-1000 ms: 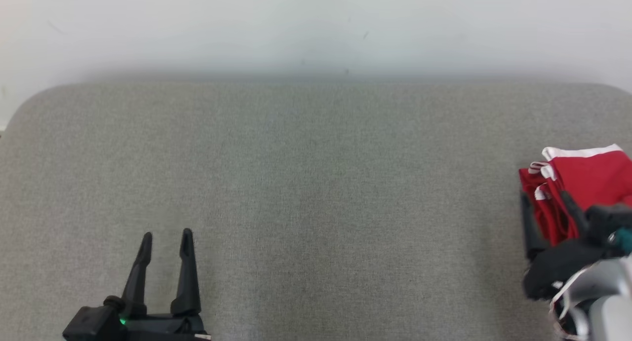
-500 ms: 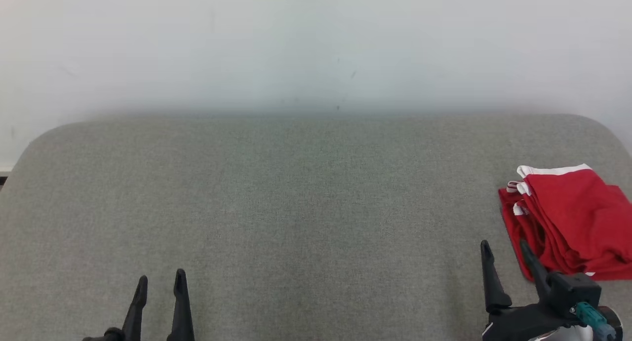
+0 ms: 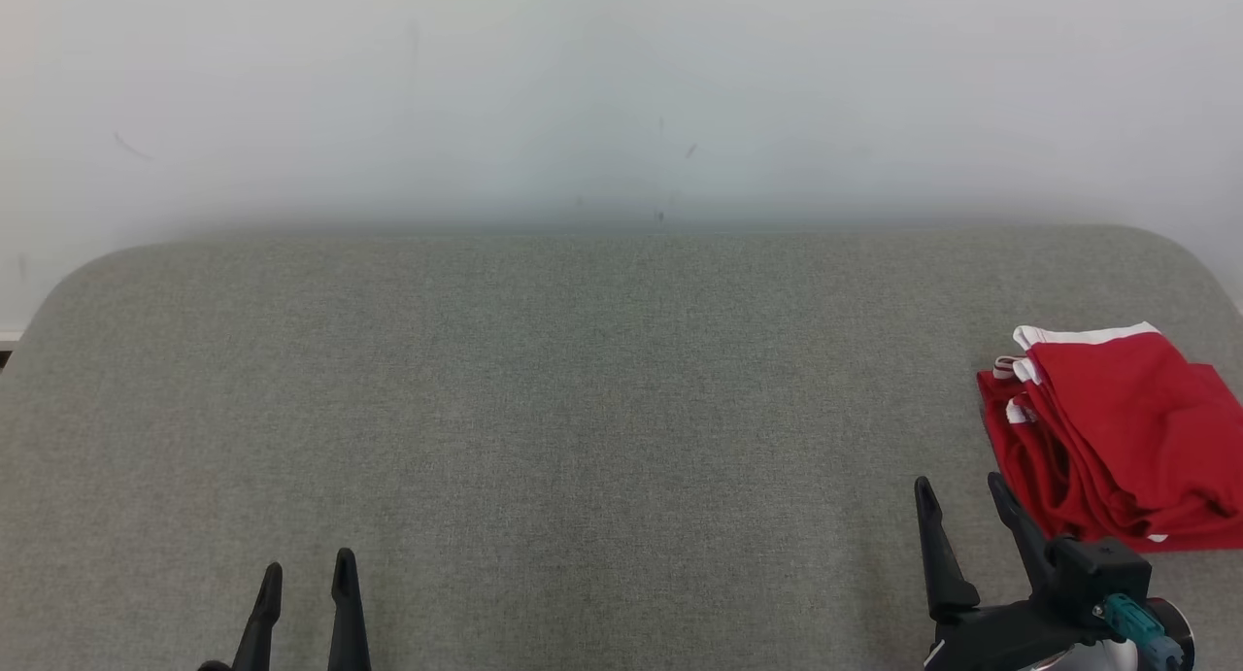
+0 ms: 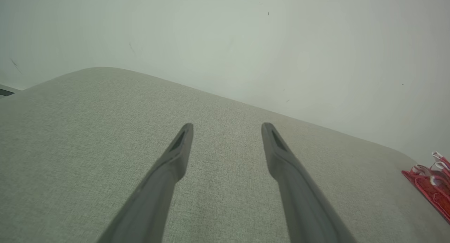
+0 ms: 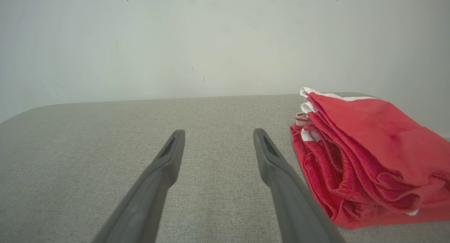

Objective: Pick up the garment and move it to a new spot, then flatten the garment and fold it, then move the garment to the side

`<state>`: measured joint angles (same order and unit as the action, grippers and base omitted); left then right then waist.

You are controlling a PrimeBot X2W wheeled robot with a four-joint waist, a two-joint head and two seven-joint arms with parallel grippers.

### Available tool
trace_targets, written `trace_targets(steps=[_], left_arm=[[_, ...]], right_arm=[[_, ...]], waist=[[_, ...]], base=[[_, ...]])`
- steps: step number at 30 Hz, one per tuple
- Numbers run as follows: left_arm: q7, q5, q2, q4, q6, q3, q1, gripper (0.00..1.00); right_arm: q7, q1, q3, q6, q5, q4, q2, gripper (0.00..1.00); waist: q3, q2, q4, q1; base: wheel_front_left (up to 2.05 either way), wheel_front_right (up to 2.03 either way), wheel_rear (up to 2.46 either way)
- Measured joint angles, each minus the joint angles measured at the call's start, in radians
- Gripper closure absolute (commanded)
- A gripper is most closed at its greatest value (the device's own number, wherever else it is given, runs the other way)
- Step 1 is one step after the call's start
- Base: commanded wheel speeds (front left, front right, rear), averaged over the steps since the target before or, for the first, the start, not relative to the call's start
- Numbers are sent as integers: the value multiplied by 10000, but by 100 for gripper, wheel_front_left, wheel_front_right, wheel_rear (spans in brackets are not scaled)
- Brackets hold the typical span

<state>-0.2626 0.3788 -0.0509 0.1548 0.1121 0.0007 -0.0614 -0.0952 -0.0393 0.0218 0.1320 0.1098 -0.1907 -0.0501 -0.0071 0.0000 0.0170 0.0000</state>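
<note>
Red garment is folded into a neat-ish stack with the white trim at its far left corner. It's lying flat on the grey worktop, right up against the right edge, about halfway back toward the pale wall.

Right gripper has its fingers spread wide with nothing between them, just bare fabric. It's parked just beside the garment's near left corner, and its outer finger runs close along the folded edge. Honestly can't tell if it brushes the cloth or not.

Left gripper is way over on the left side of the worktop, well apart from the garment. Its fingers are also apart and empty, pointing toward the far edge.
</note>
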Motion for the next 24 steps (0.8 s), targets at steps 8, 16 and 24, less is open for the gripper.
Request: trace_targets(steps=[8,16,24], left_arm=[[0,-2,2,-19,21,-21,-1,0],[19,8,44,535,21,-35,-35,100],[357,1106,56,706,23,-35,-15,100]], right_arm=[[63,0,-31,0,81,10,0,0],[130,304,-27,0,111,-593,17,100],[349,424,151,0,1425,-700,23,100]], waist=[[33,0,1,0],[39,0,3,0],[43,0,-7,0]], base=[[0,0,0],[0,0,0],[0,0,0]])
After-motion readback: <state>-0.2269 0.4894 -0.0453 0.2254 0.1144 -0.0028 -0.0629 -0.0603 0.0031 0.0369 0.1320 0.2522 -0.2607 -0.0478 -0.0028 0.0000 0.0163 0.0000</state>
